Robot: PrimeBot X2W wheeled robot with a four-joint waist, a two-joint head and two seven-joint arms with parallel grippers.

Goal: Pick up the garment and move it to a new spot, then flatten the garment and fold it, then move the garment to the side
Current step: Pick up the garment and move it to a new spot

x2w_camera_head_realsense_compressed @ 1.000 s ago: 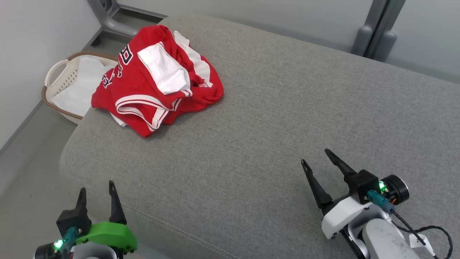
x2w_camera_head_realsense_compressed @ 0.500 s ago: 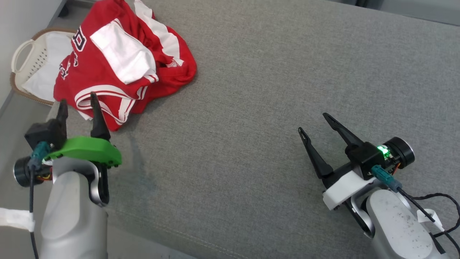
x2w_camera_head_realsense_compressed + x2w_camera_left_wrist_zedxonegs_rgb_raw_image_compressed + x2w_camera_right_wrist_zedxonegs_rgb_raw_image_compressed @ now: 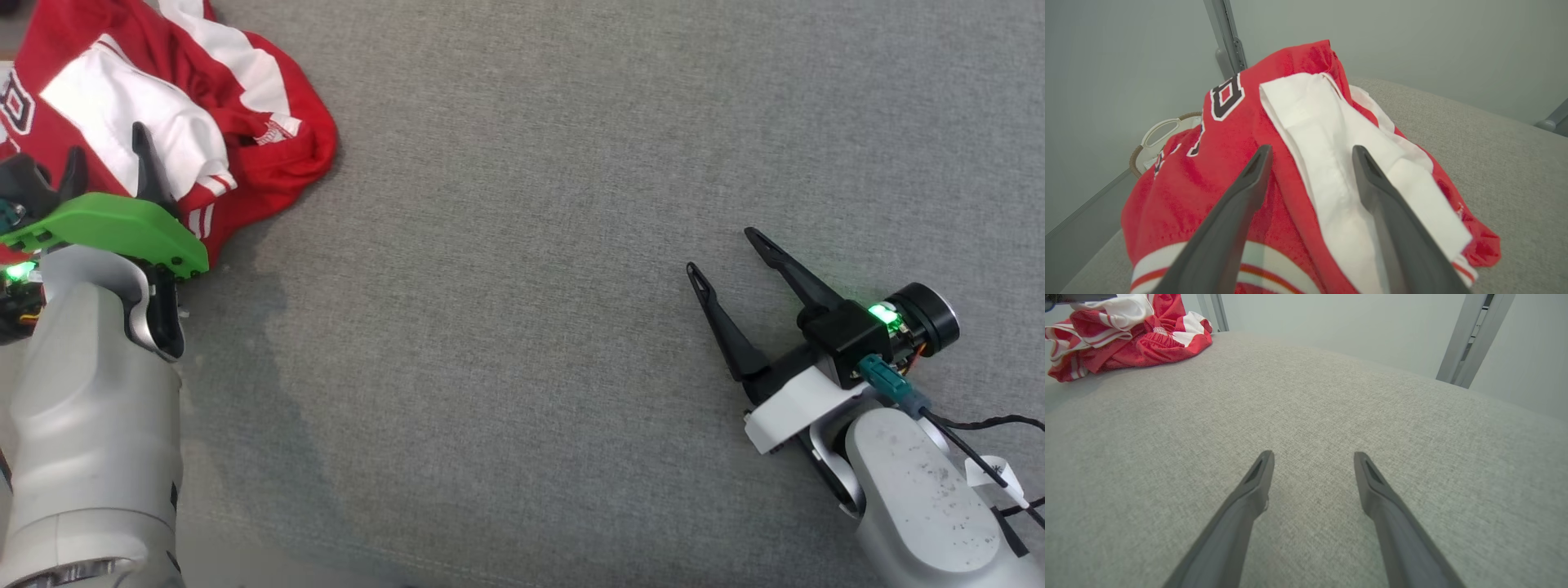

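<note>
Nothing done yet, I judge. The garment (image 3: 269,155) lies crumpled at the grey cushion's (image 3: 522,245) left end. My left gripper (image 3: 108,155) is spread just over it; my right gripper (image 3: 722,251) is spread too, well apart. Pickup, flattening, folding and the side move remain.

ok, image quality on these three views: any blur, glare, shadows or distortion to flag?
Head view: sharp, evenly lit, soft shadow on the cushion by the left gripper. Left wrist view: its close fingers look soft, garment reasonably sharp. Right wrist view: wide-angle bows the cushion's far edge; no glare.
</note>
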